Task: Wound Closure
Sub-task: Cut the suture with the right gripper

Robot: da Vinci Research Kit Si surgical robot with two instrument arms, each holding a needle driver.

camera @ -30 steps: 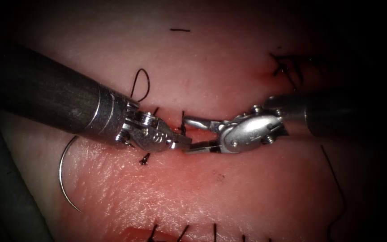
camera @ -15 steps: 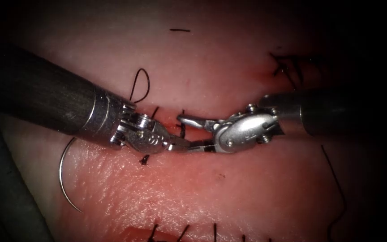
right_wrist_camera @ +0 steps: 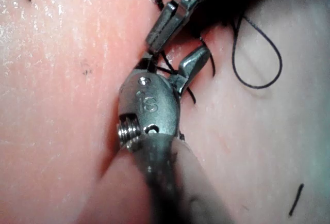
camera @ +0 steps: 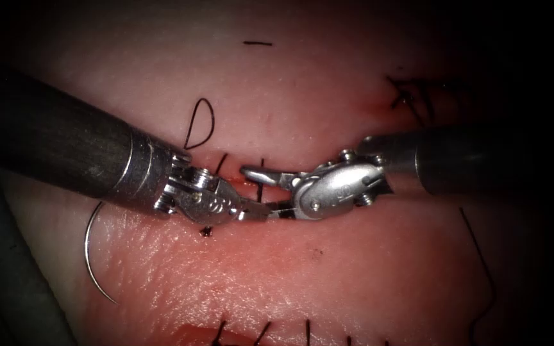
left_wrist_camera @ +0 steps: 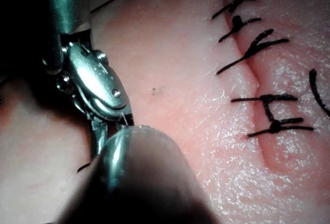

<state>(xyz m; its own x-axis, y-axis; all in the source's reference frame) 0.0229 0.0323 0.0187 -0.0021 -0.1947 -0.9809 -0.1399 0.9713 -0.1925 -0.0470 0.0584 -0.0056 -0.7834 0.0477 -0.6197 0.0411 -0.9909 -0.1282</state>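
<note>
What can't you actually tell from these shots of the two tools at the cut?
- Left hand: in the endoscope view its tips meet the right hand over the cut; what it grips is too small to tell.
- Thread at the cut: which strand goes where is hidden by the open right jaws.
- Needle: lies free on the tissue, left of the cut; its upper end is hidden by the left shaft.

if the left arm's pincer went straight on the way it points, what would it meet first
Probably the right pincer: the left pincer points right along the cut, tip almost at the right tool's lower jaw. Depth between them is unclear.

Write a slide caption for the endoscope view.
Both tools meet over the cut; needle lies free on tissue, left.
</note>
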